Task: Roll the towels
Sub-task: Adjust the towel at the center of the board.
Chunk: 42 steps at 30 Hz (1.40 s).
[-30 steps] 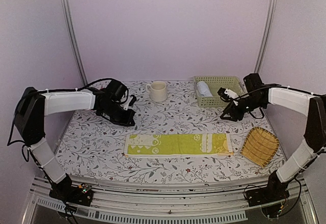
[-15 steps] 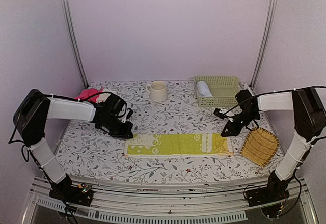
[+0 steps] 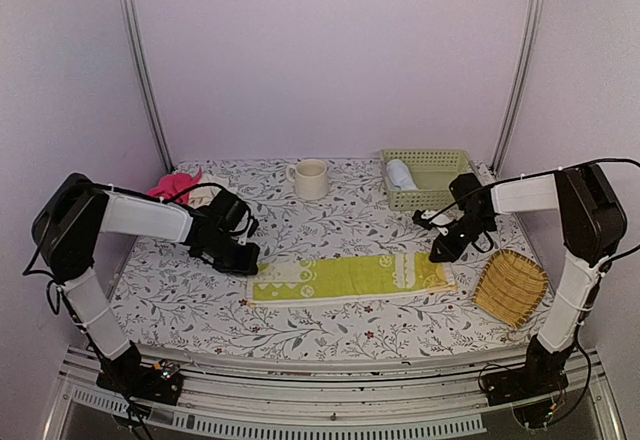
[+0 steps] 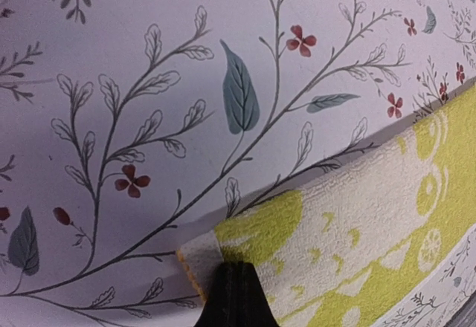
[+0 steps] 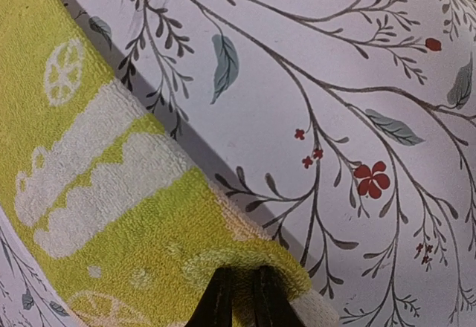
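The yellow-green towel (image 3: 345, 277) is lying flat, lengthwise, across the lower middle of the top view, and both arms are working its far long edge. On the left, the left gripper (image 3: 240, 256) is closed right down on the far left corner, and the wrist view shows that corner lifted a little off the flowery tablecloth (image 3: 180, 290). On the right, the right gripper (image 3: 438, 253) has its fingers nearly together with the far right corner nipped between them.

Looks to me like the flat towel is being dragged away from the near side and straightened before the actual roll. To do it well I'd hold both corners evenly and draw them away from the near side at the same pace, so the towel stays straight. Then lay the corners flat before letting go. Only a thin bit of cloth is caught on each side, so a jerk could pull it free.

Stuff that's hard to make out:
- Upper left, there's a pink cloth (image 3: 175, 182) partly behind the left arm, and I can't tell what it is.
- The left wrist view shows both dark fingertips pressed together, so how deep the bite goes is a guess.
- Upper right, the green basket (image 3: 452, 192) holds a pale roll (image 3: 400, 173). It's probably the other towel already done, but it's too small to be sure.
- The right wrist view cuts off most of the towel.
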Each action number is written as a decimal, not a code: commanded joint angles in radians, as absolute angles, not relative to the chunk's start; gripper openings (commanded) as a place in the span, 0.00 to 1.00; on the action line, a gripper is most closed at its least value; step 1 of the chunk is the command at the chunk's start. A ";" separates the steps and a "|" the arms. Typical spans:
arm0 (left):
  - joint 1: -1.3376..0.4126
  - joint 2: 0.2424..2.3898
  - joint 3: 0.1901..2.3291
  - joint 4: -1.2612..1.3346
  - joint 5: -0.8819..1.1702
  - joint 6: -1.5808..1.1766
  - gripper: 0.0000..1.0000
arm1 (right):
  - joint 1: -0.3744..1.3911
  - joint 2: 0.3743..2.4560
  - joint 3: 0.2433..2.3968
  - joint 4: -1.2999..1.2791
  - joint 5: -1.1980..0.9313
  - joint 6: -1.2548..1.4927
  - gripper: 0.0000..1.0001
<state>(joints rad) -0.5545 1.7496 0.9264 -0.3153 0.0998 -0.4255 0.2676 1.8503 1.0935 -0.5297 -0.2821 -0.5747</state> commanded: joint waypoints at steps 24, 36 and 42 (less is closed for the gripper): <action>-0.624 1.610 0.921 -0.291 0.195 -0.413 0.00 | 0.340 1.847 1.304 -0.629 -0.199 -0.479 0.30; -0.685 1.608 0.687 -0.140 0.246 -0.482 0.00 | 0.288 1.902 1.218 -0.641 -0.202 -0.506 0.25; -0.703 1.607 0.592 -0.122 0.277 -0.552 0.00 | 0.244 1.943 1.218 -0.632 -0.167 -0.506 0.25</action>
